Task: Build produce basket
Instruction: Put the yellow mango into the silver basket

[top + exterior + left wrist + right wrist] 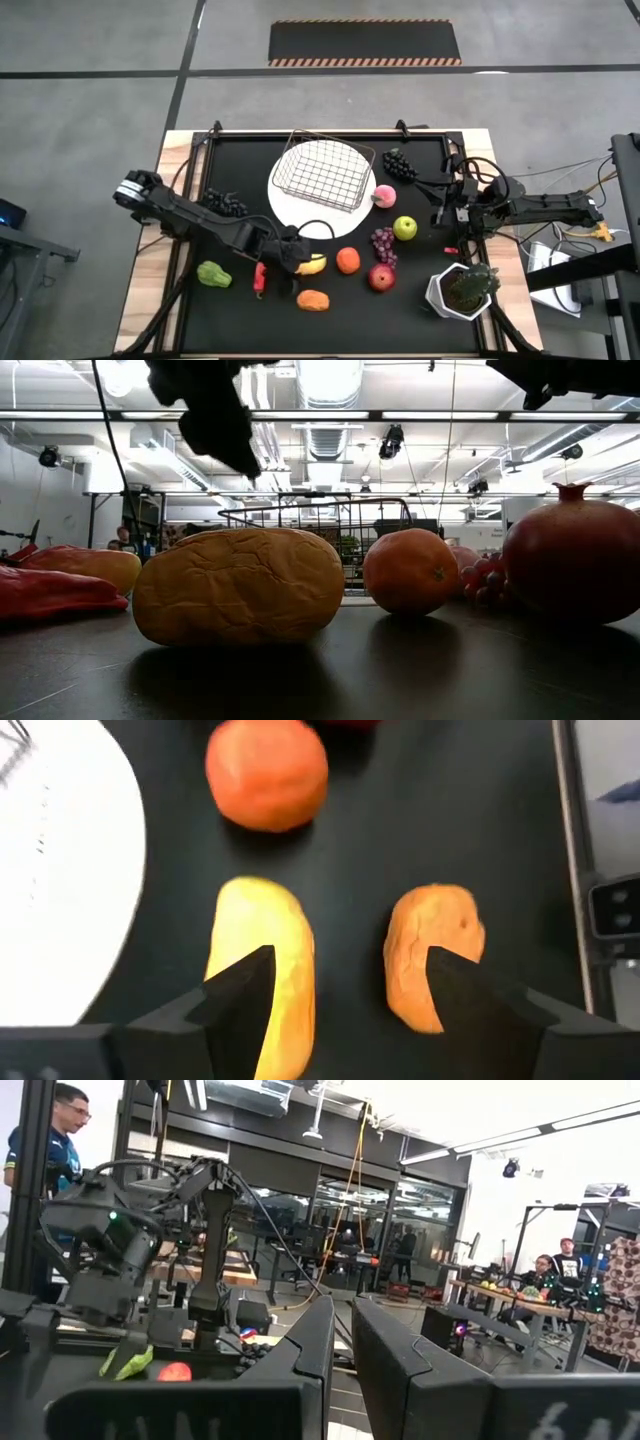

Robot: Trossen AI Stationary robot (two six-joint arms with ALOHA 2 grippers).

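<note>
Left gripper (297,257) hangs over the front of the mat, jaws parted, holding nothing. In its wrist view one finger lies across the yellow mango (262,975) and the other sits at the edge of the tan-orange fruit (435,965), with bare mat between the two; I cannot tell whether either finger is touching.

Progress: nothing loaded yet, by my reading. Working left to right across the high view, the green pepper (213,274), dark grapes (226,205), red pepper (260,278), the mango, the tan-orange fruit, an orange (348,260), purple grapes (384,243), red fruit (381,277), pink peach (384,195), a second dark bunch (399,165) and green apple (405,228) all lie loose on the mat.

The basket (324,174) rests empty on the white plate (290,207), behind the fruit, mid-table.

Right gripper (446,213) waits at the table's right edge, fingers slightly apart, empty.

Every piece is left to move.
</note>
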